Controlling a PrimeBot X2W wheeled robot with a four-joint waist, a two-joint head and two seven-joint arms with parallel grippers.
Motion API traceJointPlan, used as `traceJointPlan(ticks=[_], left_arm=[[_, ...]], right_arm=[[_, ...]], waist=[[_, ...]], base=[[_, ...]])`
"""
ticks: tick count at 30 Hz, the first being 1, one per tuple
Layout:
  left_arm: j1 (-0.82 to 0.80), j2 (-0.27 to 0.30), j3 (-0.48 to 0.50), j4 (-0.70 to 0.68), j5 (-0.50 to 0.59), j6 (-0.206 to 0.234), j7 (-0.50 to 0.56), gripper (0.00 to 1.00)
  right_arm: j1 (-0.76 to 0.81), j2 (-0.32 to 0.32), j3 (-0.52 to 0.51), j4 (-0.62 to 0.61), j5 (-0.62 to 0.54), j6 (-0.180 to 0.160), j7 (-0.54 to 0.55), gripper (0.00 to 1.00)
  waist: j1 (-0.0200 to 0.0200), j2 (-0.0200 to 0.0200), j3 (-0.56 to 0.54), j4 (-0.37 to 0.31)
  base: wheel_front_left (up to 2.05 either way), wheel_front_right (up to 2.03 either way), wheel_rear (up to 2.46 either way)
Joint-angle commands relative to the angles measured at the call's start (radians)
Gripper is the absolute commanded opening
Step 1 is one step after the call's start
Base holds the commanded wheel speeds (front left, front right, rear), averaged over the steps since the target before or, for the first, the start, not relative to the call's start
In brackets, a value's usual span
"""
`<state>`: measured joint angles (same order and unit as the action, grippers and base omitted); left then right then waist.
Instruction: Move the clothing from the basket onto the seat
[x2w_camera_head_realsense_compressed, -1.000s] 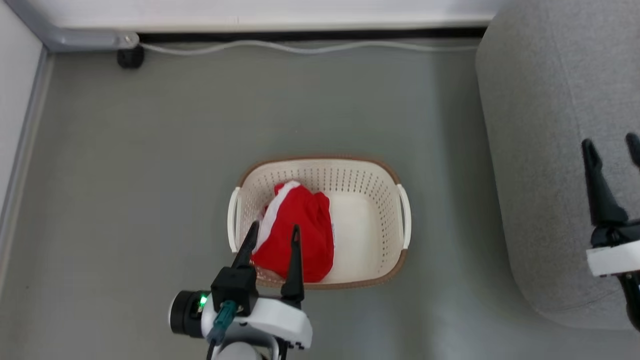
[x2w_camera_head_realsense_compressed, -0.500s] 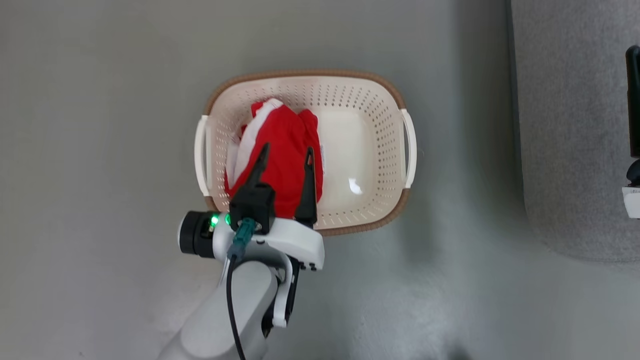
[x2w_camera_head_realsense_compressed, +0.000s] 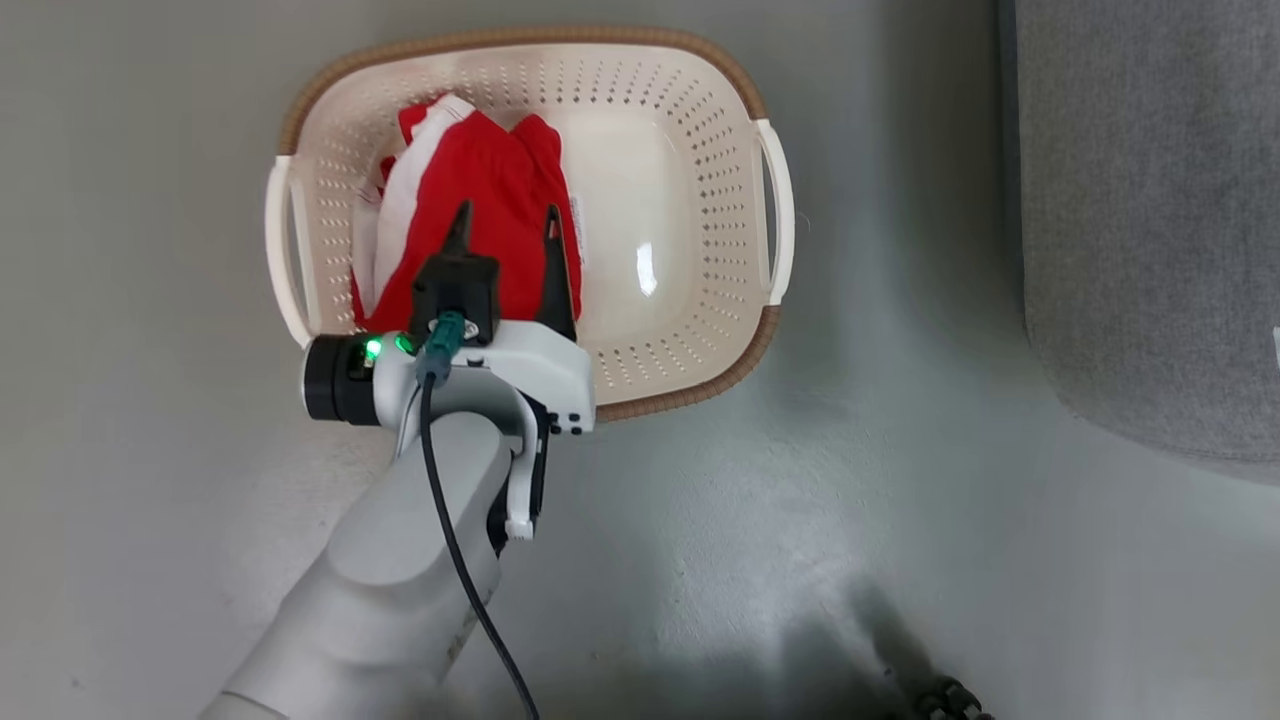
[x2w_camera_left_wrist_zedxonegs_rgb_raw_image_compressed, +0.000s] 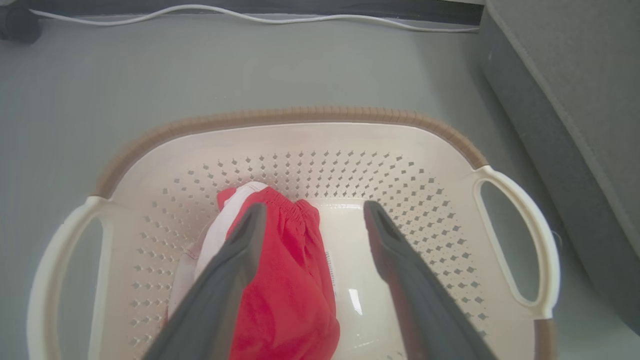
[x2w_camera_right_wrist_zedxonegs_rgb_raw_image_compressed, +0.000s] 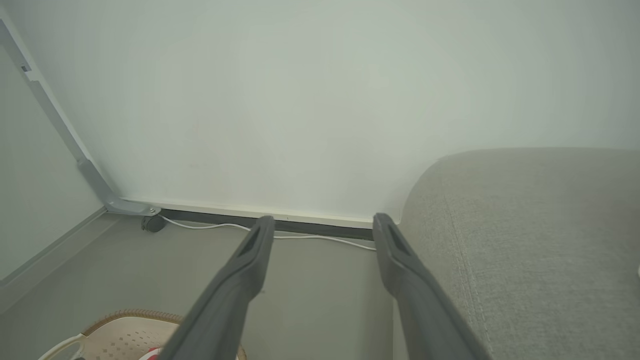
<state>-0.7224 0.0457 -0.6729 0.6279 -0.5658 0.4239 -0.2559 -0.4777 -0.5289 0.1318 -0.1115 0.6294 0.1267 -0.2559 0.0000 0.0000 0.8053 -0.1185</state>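
Red clothing (x2w_camera_head_realsense_compressed: 470, 190) lies bunched in the left half of the basket (x2w_camera_head_realsense_compressed: 520, 38), and the right half is bare plastic. What state is the left tool in? — Operator

Released. The left tool (x2w_camera_head_realsense_compressed: 507, 210) hangs over the pile with its two fingers spread wide and nothing between them. Whether the tips touch the cloth cannot be told. — Instructor

Is it lined up for the grasp? — Operator

Nearly. In the left wrist view one finger (x2w_camera_left_wrist_zedxonegs_rgb_raw_image_compressed: 235, 260) lies over the red cloth, while the other points at the bare bottom of the basket. Shift the tool slightly toward the robot's left so that both fingers straddle a thick fold. Then lower it straight down and stop short of the perforated wall. — Instructor

How firm should the grip be? — Operator

Clench fully. The cloth is soft and will likely compress, so a shallow pinch may catch one layer only. Lift vertically until the hem is above the brown rim, otherwise the light basket may drag across the floor (x2w_camera_head_realsense_compressed: 150, 500). — Instructor

And the right tool? — Operator

The right tool (x2w_camera_right_wrist_zedxonegs_rgb_raw_image_compressed: 324, 220) is released and empty, and it points at the wall beside the seat (x2w_camera_head_realsense_compressed: 1150, 200). Keep it well apart from the carry path. — Instructor
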Motion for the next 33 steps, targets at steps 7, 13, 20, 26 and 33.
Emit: traceJointPlan(ticks=[7, 13, 20, 26, 33], left_arm=[[-0.086, 0.004, 0.008, 0.067, -0.043, 0.024, -0.006, 1.0], [-0.143, 0.004, -0.022, 0.125, -0.067, 0.04, -0.006, 1.0], [-0.205, 0.004, -0.051, 0.184, -0.102, 0.075, -0.006, 1.0], [-0.255, 0.004, -0.087, 0.264, -0.167, 0.096, -0.006, 1.0], [-0.311, 0.004, -0.146, 0.358, -0.266, 0.116, -0.006, 1.0]], right_arm=[[-0.027, -0.008, -0.001, -0.077, 0.018, 0.004, -0.006, 1.0], [-0.036, -0.017, -0.008, -0.098, 0.02, 0.004, -0.006, 1.0], [-0.039, -0.031, -0.02, -0.12, 0.018, 0.004, -0.006, 1.0], [-0.038, -0.029, -0.015, -0.139, 0.016, 0.004, -0.006, 1.0], [-0.045, -0.029, -0.011, -0.16, 0.017, 0.004, -0.006, 1.0]], waist=[[0.0, 0.0, 0.103, -0.038], [0.0, 0.0, 0.146, -0.036], [0.0, 0.0, 0.177, -0.036], [0.0, 0.0, 0.193, -0.05], [0.0, 0.0, 0.221, -0.067]], base=[[0.0, 0.0, 0.0], [0.0, 0.0, 0.0], [0.0, 0.0, 0.0], [0.0, 0.0, 0.0], [0.0, 0.0, 0.0]])
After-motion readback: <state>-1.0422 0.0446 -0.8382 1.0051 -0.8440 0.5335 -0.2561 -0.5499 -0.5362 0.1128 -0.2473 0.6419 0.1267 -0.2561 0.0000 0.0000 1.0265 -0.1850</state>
